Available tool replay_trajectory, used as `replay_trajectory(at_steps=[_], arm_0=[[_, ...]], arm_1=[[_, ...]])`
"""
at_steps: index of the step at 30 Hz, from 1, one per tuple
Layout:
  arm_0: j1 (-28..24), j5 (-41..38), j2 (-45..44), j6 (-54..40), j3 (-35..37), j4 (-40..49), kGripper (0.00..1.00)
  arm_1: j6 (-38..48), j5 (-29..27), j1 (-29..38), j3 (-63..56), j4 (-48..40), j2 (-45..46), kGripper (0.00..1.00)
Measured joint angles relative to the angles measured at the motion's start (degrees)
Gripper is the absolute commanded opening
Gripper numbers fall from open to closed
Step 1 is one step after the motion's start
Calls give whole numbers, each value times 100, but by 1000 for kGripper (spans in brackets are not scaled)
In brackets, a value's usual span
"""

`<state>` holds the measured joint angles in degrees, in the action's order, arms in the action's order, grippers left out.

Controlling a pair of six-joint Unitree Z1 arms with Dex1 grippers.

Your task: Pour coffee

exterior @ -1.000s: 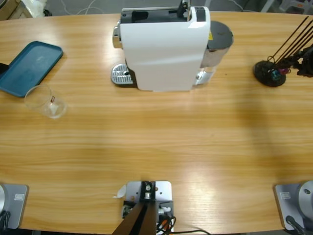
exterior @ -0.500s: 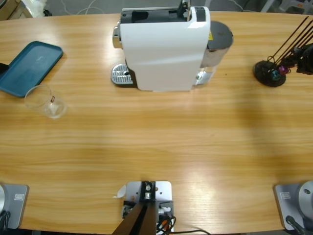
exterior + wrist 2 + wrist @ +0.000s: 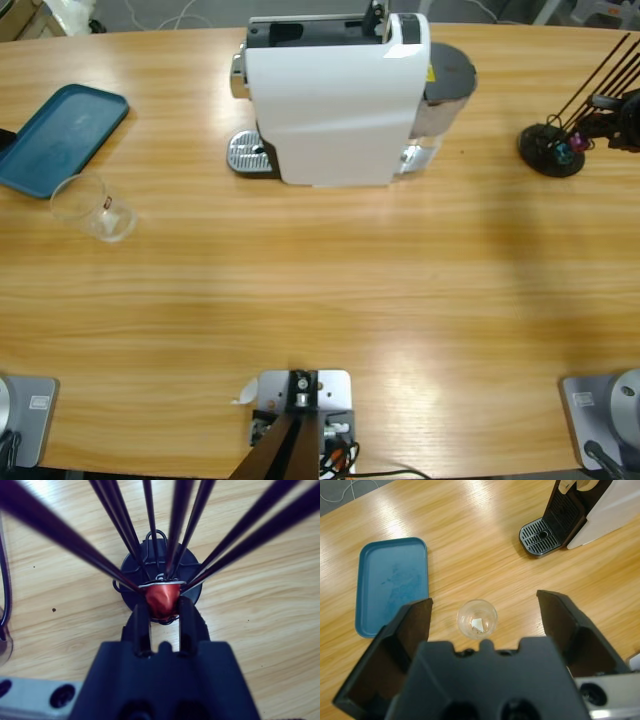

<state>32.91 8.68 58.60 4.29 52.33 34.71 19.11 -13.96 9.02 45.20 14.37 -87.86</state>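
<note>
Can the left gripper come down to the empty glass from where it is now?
Probably yes. The left gripper is open above the glass, which stands upright and alone on the table, apart from the blue tray; nothing lies between them.

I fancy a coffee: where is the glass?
The glass stands on the table's left side in the high view, just below the blue tray, apart from the coffee machine.

High cam overhead; L wrist looks down, sharing tray point(image 3: 62, 137) point(image 3: 392, 582); R wrist close on rack point(image 3: 159, 582).
</note>
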Motion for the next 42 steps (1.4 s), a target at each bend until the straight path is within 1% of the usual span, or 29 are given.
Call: replay_trajectory(at_steps=[5,8,12,15,23,25,26,27,29,31,33,37,42], arm_0=[[0,0,0,0,-16,0,899],[0,0,0,0,-20,0,899],[0,0,-13,0,-23,0,899],[0,0,-20,0,-24,0,899],[-1,0,-87,0,-44,-6,902],[-1,0,-124,0,-48,-6,898],[-1,0,-150,0,-52,-7,881],[-1,0,-177,0,-60,-10,825],[-1,0,-230,-12,-82,-34,821],[-1,0,-262,-57,-100,-68,821],[-1,0,-270,-102,-114,-86,821],[-1,0,-270,-172,-135,-99,821],[-1,-2,-270,-227,-142,-103,821]], arm_1=[[-4,-68,0,0,19,80,57],[-87,-96,0,103,280,355,57],[-316,-126,0,528,841,694,57],[-483,-169,22,1106,1449,849,57],[-611,-296,277,2552,2728,979,62],[-710,-297,329,2837,2997,1009,62],[-817,-297,388,2958,3115,1055,62],[-965,-297,496,3052,3187,1125,62],[-1536,-295,892,3092,3230,1280,62],[-2251,-253,1529,3090,3251,1506,62],[-2653,-190,2186,3070,3287,1769,62],[-2823,214,3291,3030,3491,2093,62],[-3049,818,4127,3031,3547,2123,62]])
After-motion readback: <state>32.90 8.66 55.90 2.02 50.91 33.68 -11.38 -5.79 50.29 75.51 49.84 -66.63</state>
